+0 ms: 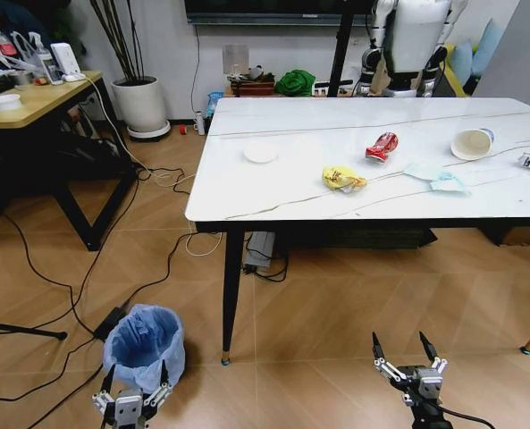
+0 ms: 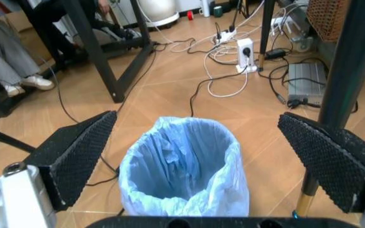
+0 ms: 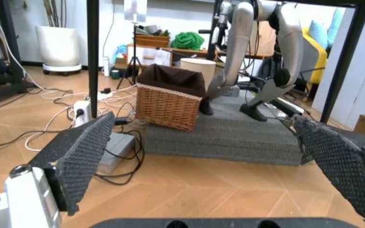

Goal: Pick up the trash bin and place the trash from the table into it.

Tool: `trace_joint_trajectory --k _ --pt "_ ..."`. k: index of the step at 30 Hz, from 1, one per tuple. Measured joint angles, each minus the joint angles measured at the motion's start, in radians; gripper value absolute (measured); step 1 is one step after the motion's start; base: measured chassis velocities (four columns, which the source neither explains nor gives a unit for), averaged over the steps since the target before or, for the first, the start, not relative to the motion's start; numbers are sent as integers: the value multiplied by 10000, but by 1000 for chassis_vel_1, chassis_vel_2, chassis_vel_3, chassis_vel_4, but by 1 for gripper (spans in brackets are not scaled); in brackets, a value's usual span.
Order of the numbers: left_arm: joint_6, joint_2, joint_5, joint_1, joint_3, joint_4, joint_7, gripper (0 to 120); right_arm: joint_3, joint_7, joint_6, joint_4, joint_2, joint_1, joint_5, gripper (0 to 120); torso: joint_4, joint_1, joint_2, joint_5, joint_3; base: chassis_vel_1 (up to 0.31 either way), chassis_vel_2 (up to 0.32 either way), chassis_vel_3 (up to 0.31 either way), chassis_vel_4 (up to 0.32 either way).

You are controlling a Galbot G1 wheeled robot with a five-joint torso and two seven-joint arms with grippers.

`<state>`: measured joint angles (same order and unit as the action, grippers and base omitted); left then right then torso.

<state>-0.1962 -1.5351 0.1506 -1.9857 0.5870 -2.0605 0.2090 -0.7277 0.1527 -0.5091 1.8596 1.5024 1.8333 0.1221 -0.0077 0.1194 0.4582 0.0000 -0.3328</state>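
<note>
barely started imo. left gripper (image 1: 131,396) hangs spread wide right by the trash bin (image 1: 143,345) on the floor, not grabbed yet. trash (image 1: 344,179) all sits on the table (image 1: 247,192). right gripper (image 1: 408,364) idles low, jaws wide too.

A wooden desk (image 1: 32,100) stands far left, holding a white bowl (image 1: 5,101) and spray bottles (image 1: 43,61). A white planter (image 1: 141,105) with dark stalks sits against the far wall, right of the desk. Black cables (image 1: 86,286) trail across the wood floor (image 1: 336,304). A power strip (image 2: 244,54) lies on the floor among white cords. A wicker basket (image 3: 169,102) rests on a grey mat (image 3: 233,137).
</note>
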Motion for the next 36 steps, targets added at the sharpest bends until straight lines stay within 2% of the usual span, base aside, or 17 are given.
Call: trace_joint_trajectory --k 36 --pt "-15 -51 62 3 -17 120 16 100 93 0 18 -80 -42 -29 4 100 0 -505 -1429 0 922 0 0 0 0"
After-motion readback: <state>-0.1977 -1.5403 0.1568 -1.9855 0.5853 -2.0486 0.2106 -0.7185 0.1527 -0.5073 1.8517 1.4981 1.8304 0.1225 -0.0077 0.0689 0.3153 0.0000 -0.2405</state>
